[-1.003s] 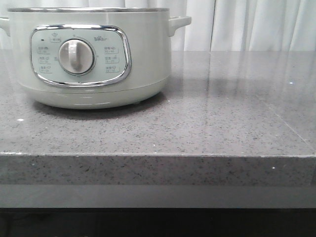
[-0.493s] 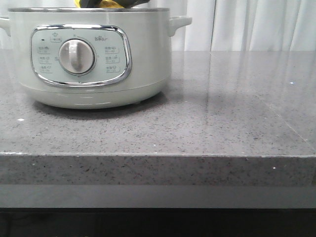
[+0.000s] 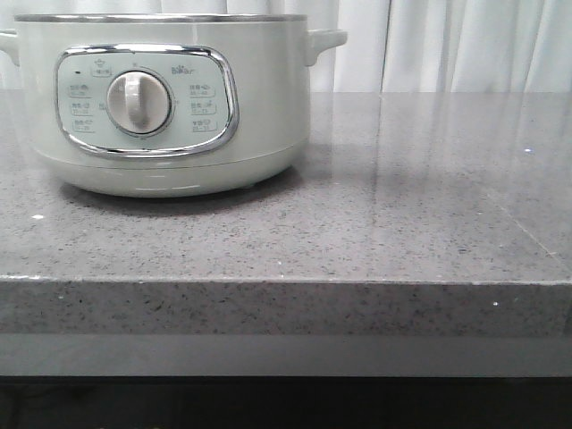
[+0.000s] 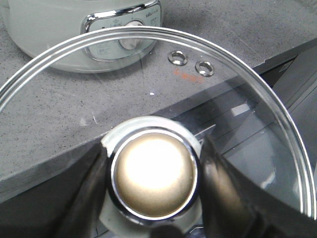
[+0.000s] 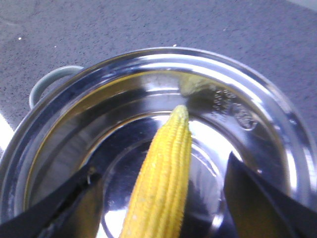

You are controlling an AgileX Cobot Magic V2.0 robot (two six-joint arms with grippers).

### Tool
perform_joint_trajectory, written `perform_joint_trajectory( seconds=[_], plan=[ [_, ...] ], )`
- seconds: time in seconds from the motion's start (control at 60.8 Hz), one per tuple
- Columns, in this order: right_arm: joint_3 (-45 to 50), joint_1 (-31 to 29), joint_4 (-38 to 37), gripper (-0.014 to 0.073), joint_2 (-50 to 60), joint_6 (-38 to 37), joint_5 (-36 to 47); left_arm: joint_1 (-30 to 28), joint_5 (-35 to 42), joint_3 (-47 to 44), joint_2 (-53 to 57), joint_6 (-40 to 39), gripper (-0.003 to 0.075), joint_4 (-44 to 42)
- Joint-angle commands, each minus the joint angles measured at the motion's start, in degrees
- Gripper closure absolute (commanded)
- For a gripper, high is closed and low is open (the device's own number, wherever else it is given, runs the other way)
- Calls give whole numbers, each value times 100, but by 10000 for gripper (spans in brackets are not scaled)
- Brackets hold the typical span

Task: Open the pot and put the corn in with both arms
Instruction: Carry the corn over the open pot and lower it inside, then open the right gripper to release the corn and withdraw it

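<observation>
The pale grey-green pot [image 3: 268, 107] stands at the far left of the counter with its lid off. In the left wrist view the pot [image 4: 49, 29] lies beyond the lid. My left gripper [image 4: 153, 193] is shut on the knob [image 4: 152, 173] of the glass lid [image 4: 237, 124] and holds it above the counter's front edge, away from the pot. The yellow corn [image 5: 166, 173] lies inside the pot's steel bowl [image 5: 148, 57]. My right gripper [image 5: 163, 208] is above it, open, with both fingers well clear of the cob. Neither gripper shows in the front view.
The grey speckled counter [image 3: 402, 206] stretches to the right of the pot, with its front edge [image 3: 286, 281] near the camera. White curtains [image 3: 447, 45] hang behind. A pot side handle [image 5: 49, 82] sticks out beside the bowl.
Half a second ago the yellow corn and a dark gripper showed just over the pot's rim in the front view. Now neither shows there. The pot has not moved.
</observation>
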State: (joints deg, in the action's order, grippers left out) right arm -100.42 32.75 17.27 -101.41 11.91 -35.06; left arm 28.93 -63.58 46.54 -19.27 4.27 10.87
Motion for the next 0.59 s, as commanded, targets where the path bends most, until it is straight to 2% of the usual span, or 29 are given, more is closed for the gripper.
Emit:
perform_joint_trajectory(
  seconds=[0.0,0.115,0.214,0.411,0.575],
  plan=[
    [-194,-226,-328,130,702,52,51,14,786,196,-50,-42,499,168],
    [62,-551,-667,214,1209,52,8,14,822,196,-50,-42,499,168],
    [483,-882,-760,242,1676,52,175,14,912,196,-50,-42,499,168],
    [2019,-1660,-760,413,3044,47,314,14,1128,268,-219,-42,499,107],
    [3535,-1896,-760,527,4321,47,699,14,1405,396,-703,-42,499,0]
  ],
)
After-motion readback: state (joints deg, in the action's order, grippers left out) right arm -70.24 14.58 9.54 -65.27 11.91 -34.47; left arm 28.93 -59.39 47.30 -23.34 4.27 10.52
